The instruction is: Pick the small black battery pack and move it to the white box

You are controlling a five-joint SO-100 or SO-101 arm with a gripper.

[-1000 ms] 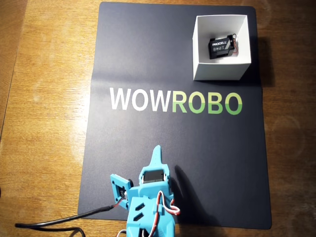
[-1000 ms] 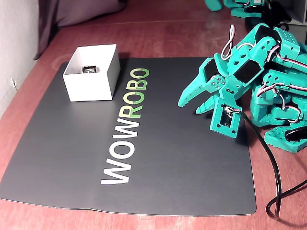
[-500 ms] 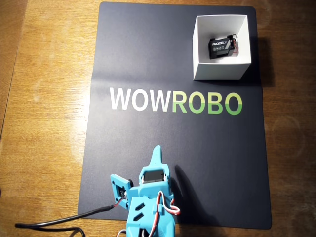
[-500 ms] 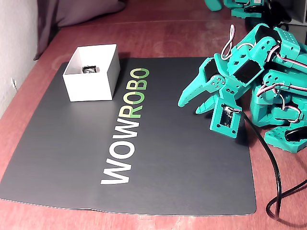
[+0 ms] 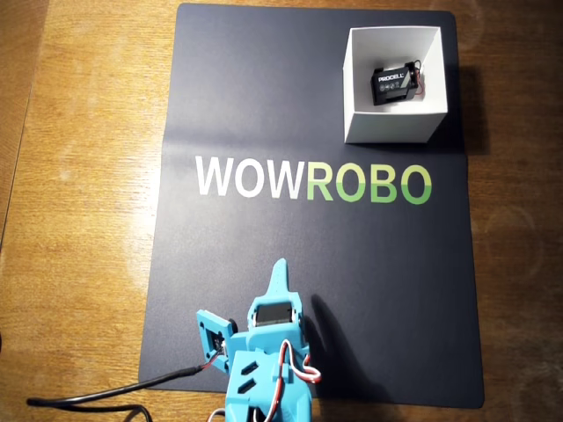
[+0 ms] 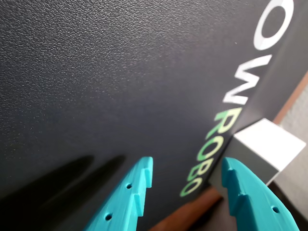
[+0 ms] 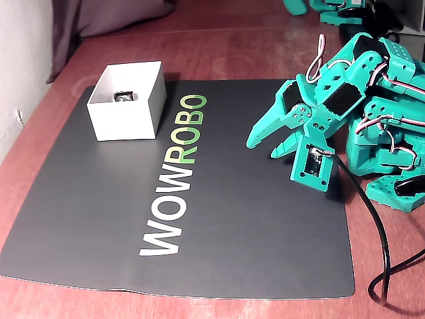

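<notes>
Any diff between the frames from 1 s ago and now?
No visible change. The small black battery pack lies inside the square white cardboard box, and the teal hand sits open and empty, folded back over the dark mat, as before.

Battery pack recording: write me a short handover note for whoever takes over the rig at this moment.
Gripper: open and empty, low over the black mat, folded back near the arm's base.
Battery pack: lying inside the white box, at the mat's upper right corner in the overhead view.
Done: pack is in the box, released.
Left: nothing visible for the task; arm appears parked.
</notes>
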